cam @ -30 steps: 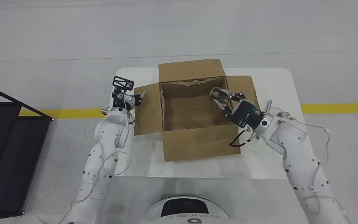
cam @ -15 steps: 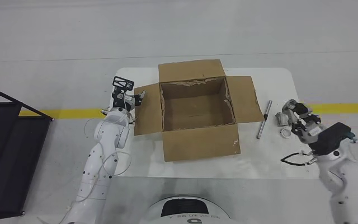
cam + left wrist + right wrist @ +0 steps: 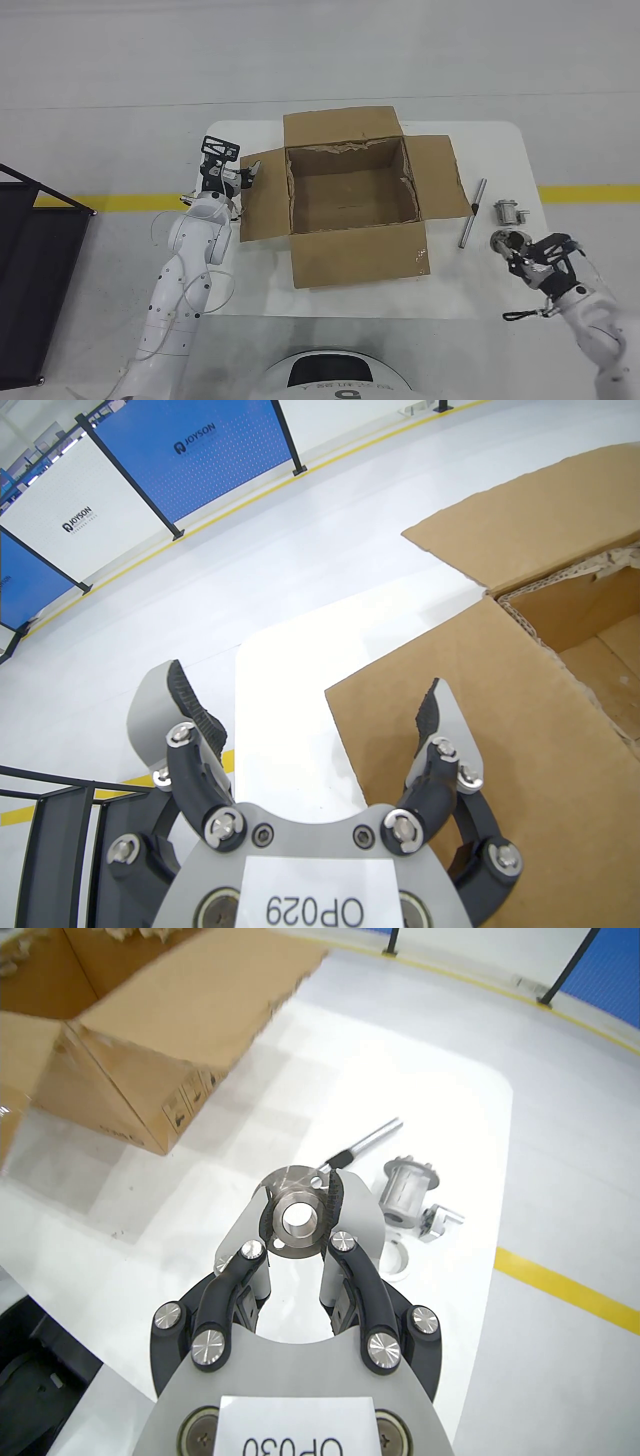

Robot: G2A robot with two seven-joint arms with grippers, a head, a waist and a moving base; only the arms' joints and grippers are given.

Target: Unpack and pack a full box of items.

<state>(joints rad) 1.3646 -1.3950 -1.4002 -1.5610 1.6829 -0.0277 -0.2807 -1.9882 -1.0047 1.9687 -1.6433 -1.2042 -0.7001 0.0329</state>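
Pinching a flanged bushing [image 3: 295, 1200], right tool [image 3: 300, 1195] hangs near rod [image 3: 372, 1136], pulley [image 3: 407, 1190] (left tool [image 3: 303, 674] spread).

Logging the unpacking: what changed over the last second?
The right claw, holding the flanged metal part throughout, carried it from over the box out to the right side of the table. The open left claw, box and rod stayed put.

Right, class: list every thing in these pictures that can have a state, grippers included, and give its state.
Cardboard box: open, flaps folded outward.
Left gripper: open, holding nothing.
Right gripper: shut on the flanged bushing.
Metal rod: lying flat on the table.
Toothed pulley: lying on its side on the table.
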